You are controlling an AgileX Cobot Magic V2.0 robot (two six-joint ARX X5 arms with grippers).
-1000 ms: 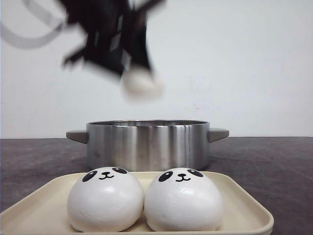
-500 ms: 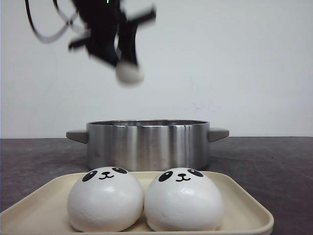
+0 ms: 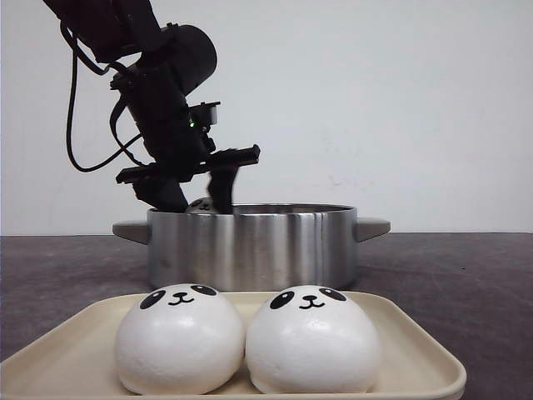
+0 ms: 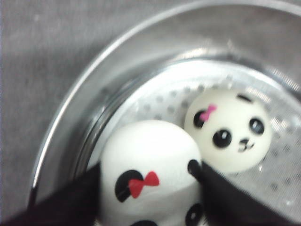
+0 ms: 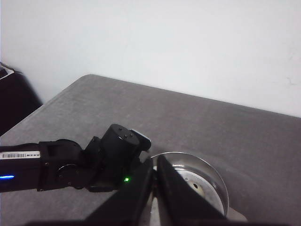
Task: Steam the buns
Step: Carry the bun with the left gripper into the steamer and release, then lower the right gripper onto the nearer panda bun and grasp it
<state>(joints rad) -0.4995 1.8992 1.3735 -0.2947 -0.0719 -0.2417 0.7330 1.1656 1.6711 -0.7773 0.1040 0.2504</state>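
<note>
Two white panda-faced buns (image 3: 179, 337) (image 3: 312, 337) sit side by side on the cream tray (image 3: 416, 346) in the front view. My left gripper (image 3: 198, 198) is at the rim of the steel pot (image 3: 250, 246), opening around a third bun (image 4: 150, 165) with a red bow, just inside the pot's wall. Another bun (image 4: 228, 129) with a pink bow lies on the perforated steamer plate (image 4: 155, 101) beside it. My right gripper (image 5: 154, 162) hangs high above the table, its dark fingers together with nothing between them.
The pot's two grey handles (image 3: 131, 231) (image 3: 371, 227) stick out to either side. The tray lies in front of the pot on the dark grey table (image 3: 466, 275). A white wall stands behind. The left arm (image 5: 80, 162) reaches across in the right wrist view.
My left gripper has come down from high above the pot with the bun, until the bun is at the pot's rim. The two buns on the tray have not moved.
</note>
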